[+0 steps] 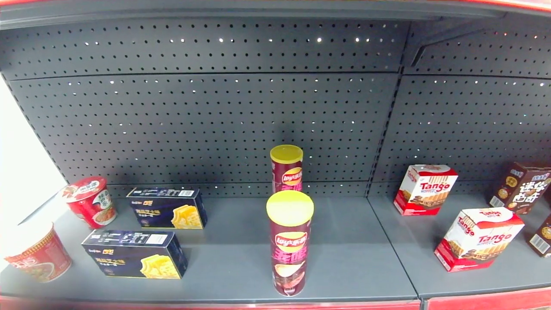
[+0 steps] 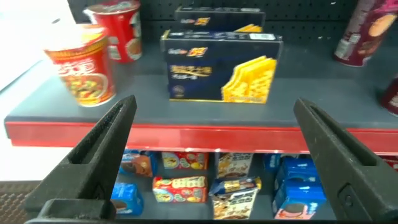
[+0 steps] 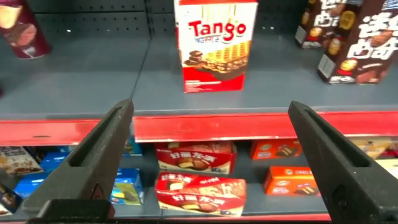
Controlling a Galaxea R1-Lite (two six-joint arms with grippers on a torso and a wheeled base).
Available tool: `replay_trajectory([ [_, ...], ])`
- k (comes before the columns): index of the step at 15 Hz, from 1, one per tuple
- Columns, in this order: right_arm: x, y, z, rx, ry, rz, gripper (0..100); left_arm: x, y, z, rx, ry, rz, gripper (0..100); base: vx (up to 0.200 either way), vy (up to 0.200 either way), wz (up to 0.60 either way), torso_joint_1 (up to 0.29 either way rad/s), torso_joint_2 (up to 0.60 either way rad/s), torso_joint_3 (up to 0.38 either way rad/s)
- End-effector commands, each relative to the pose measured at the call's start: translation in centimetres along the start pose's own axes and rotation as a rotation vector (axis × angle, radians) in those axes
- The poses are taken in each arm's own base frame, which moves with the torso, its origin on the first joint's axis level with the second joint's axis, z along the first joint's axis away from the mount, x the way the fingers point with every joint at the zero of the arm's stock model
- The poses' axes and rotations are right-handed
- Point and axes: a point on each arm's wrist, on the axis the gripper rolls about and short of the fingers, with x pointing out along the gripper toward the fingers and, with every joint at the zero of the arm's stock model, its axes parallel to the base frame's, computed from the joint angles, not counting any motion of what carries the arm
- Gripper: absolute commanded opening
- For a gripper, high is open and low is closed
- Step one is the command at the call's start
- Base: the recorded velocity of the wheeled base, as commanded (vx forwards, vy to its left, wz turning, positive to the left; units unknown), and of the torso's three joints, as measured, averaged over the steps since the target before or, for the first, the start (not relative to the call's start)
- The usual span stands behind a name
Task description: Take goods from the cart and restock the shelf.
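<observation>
shelf point(image 1: 353, 258): chip cans point(image 1: 289, 241) centre, noodle cups point(image 1: 88, 206) left, wafer boxes point(image 1: 478, 239) right | left hand point(image 2: 214, 104) open, empty | right hand point(image 3: 211, 106) open, empty

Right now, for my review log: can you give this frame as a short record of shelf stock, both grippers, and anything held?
shelf: grey deck, partly stocked
left section: two red noodle cups; two dark blue boxes
middle: two chip cans, upright, one behind the other
right section: two wafer boxes; brown boxes at the far right
left gripper: open, empty, facing the dark blue boxes
right gripper: open, empty, facing a wafer box
held: nothing
</observation>
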Motion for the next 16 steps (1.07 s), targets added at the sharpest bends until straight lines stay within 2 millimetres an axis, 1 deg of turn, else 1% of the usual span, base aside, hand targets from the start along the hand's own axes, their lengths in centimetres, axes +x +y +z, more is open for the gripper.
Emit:
replay_trajectory([
  [1, 0.00, 0.00, 0.00, 0.000, 0.003, 0.002, 100, 0.01, -0.01, 0.00, 0.000, 0.001, 0.002, 100, 0.000, 0.000, 0.00, 0.000, 0.00, 0.000],
  [4, 0.00, 0.00, 0.00, 0.000, 0.003, 0.002, 100, 0.01, -0.01, 0.00, -0.002, 0.001, 0.000, 100, 0.000, 0.000, 0.00, 0.000, 0.00, 0.000],
  [6, 0.02, 0.00, -0.04, 0.000, 0.004, 0.002, 100, 0.01, -0.01, 0.00, -0.002, 0.001, 0.002, 100, 0.000, 0.200, 0.00, 0.002, 0.00, 0.000],
  [13, 0.00, 0.00, 0.00, 0.000, 0.003, 0.002, 100, 0.01, -0.01, 0.00, 0.000, 0.001, 0.000, 100, 0.000, 0.000, 0.00, 0.000, 0.00, 0.000],
  [16, 0.00, 0.00, 0.00, 0.000, 0.003, 0.002, 100, 0.01, -0.01, 0.00, -0.002, 0.001, 0.000, 100, 0.200, 0.000, 0.00, -0.006, 0.00, 0.004],
])
